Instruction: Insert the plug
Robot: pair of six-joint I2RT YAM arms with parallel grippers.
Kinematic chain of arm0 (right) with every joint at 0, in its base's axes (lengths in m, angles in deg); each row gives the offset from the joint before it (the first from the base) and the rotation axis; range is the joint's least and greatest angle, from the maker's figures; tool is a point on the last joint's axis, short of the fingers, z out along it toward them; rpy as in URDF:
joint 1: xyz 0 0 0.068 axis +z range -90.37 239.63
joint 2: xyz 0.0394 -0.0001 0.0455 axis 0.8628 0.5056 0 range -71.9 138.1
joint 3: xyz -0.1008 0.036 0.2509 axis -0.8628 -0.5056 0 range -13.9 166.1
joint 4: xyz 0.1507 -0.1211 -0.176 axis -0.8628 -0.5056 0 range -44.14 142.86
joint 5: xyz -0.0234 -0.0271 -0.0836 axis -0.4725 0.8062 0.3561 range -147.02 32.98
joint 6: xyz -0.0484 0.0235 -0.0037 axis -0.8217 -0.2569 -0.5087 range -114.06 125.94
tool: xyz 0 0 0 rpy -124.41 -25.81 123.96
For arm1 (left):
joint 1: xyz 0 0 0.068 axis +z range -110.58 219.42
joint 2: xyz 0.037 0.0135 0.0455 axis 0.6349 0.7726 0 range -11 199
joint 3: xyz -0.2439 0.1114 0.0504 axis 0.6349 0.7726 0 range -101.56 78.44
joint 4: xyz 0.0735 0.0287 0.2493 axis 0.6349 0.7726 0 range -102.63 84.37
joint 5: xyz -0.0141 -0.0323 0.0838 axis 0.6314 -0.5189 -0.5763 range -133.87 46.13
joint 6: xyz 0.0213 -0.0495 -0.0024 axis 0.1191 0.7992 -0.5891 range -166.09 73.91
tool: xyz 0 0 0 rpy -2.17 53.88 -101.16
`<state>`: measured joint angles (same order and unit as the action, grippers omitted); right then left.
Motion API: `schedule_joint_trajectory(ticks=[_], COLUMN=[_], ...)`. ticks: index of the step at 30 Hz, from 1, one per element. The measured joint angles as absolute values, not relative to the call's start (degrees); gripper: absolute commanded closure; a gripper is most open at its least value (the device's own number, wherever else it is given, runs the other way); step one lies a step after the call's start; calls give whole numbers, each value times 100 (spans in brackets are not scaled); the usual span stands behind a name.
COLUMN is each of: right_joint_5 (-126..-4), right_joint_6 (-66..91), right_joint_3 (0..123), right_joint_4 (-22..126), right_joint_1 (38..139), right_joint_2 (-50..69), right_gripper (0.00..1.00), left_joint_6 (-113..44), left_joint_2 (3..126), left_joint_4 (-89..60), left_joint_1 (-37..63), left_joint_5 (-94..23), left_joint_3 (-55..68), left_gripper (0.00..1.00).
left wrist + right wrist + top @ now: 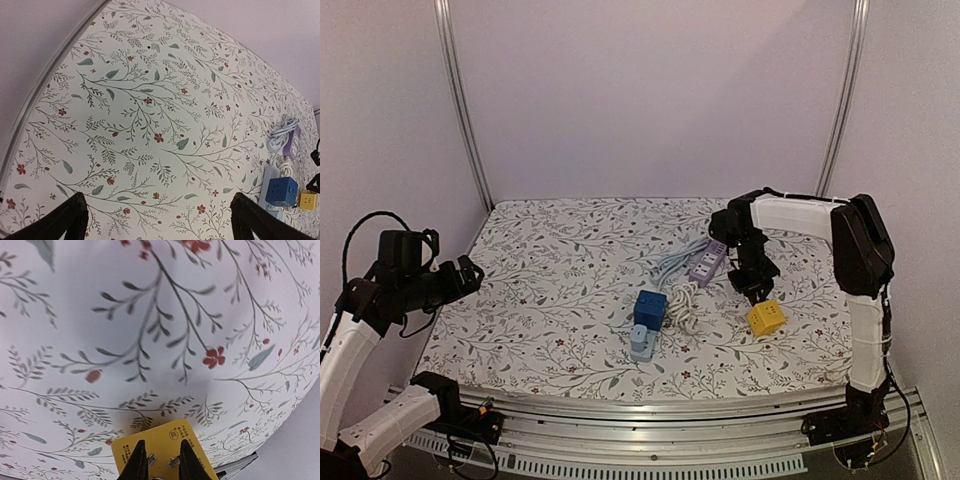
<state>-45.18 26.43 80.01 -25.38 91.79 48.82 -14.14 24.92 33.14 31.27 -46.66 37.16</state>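
A yellow cube plug (766,317) is at the right of the table, its metal prongs facing up. My right gripper (753,288) is right over it. In the right wrist view the narrow jaws (161,457) close on the prongs on the plug's yellow face (165,437). A purple power strip (707,262) with a white cable (682,300) lies just left of the gripper. A blue cube (650,308) sits on a pale blue strip (642,343). My left gripper (470,275) is open and empty at the far left, its fingers (70,220) wide apart.
The flowered tablecloth (560,290) covers the table. A metal rail (650,405) runs along the front edge and upright posts stand at both back corners. The left wrist view shows the purple strip (291,145), blue cube (281,191) and yellow plug (307,201) at far right.
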Motion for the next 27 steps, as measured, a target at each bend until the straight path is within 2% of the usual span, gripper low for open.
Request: schedule_joint_trajectory(ticks=[6,11,15,21,24,27], right_joint_5=[-4619,-4630,-4671,-4813,-4872,-4903], right_joint_6=[2547,2460,2425,2438,2479,2501], right_joint_3=[9784,10540,10564,10309,10182,9830], right_joint_4=[-2575,-2706,-2673,-2522,-2505,-2352], right_joint_1=[9642,9745,9743,9738,9738,9738], right_joint_2=[6104,6511,6522,6325,5982,5411], right_gripper=[90,78,56,28,3,1], left_joint_6=[-1416,-1416,-1414,-1416,-1416,-1419], left_joint_2=[2492,2495,2499,2514,2543,2560], left_joint_4=[3314,3314,3314,3314,3312,3312], left_joint_1=[3130,3130,3130,3130,3130,3130], left_joint_5=[-4666,-4664,-4664,-4659,-4662,-4662], left_joint_3=[3716,3716,3716,3716,3716,3716], left_gripper=[0,0,1,0,1,0])
